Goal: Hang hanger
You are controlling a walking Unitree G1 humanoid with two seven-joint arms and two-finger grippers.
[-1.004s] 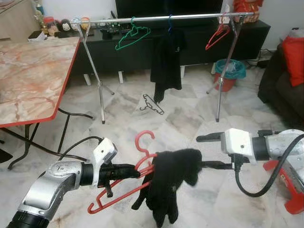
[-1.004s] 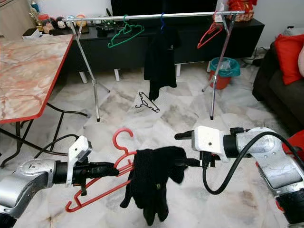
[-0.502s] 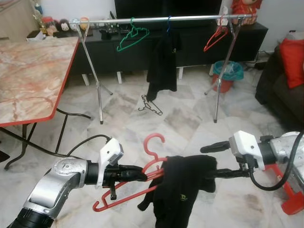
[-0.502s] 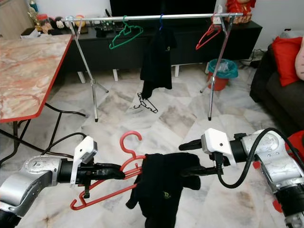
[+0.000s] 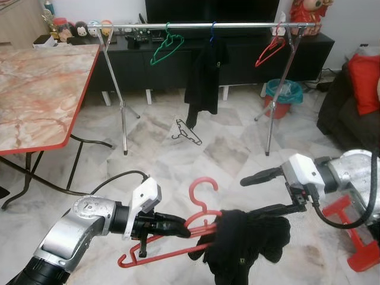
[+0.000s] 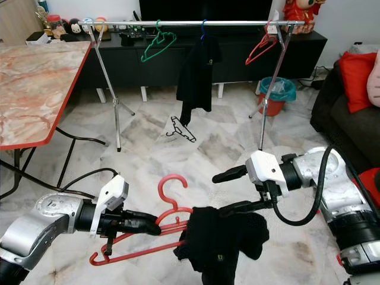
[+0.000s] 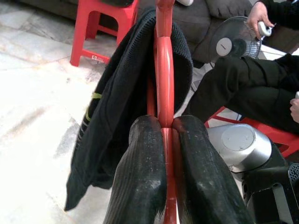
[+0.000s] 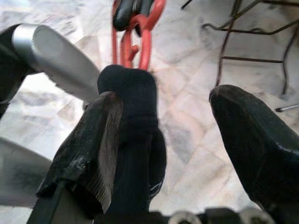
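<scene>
While the left gripper (image 5: 178, 226) clamps its two black fingers (image 7: 142, 177) tight on the red hanger (image 5: 199, 217), that hanger sticks out low over the marble floor (image 5: 231, 148), its hook curling upward. A black garment (image 5: 243, 243) is draped over the hanger's far end and hangs down in folds. The right gripper (image 5: 264, 193) sits just beside the garment with its fingers spread apart: the upper one is clear in the air, and the lower one lies against the top of the cloth. Well beyond the arms stands a metal clothes rail (image 5: 196, 25) on thin legs. It carries a green hanger (image 5: 166, 48), a hanging black shirt (image 5: 205, 74) and another red hanger (image 5: 270, 52). A black hanger (image 5: 186, 132) lies on the floor under the rail. A marble-topped table (image 5: 41, 95) with a red edge stands on the robot's left. A red bin with a teal liner (image 5: 284, 95) stands by the rail's right leg.
</scene>
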